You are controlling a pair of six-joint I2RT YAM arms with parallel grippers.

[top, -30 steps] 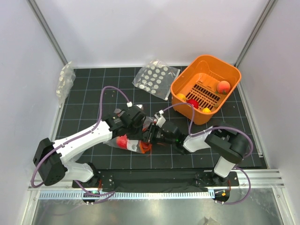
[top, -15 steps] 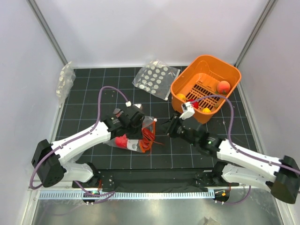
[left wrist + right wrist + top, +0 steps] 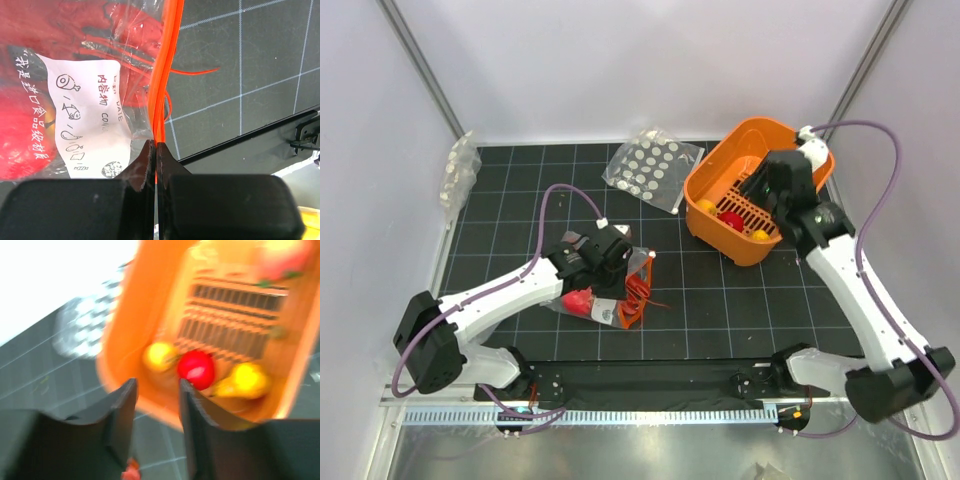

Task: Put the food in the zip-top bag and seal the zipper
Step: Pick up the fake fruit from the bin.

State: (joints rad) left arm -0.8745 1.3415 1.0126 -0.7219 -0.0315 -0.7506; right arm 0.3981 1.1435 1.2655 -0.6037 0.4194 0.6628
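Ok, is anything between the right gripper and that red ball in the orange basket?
Nothing visible covers the red ball; the open right gripper looks straight at it. Inside the basket, yellow pieces crowd it on both sides, and the view is blurred.

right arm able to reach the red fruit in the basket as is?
Probably yes: the right gripper is open over the orange basket, red fruit uncovered, though yellow pieces crowd it.

White-shelled arms (image 3: 495, 300) carry black joints — looping purple cables (image 3: 541, 210) — and matte black fingers (image 3: 142, 166).
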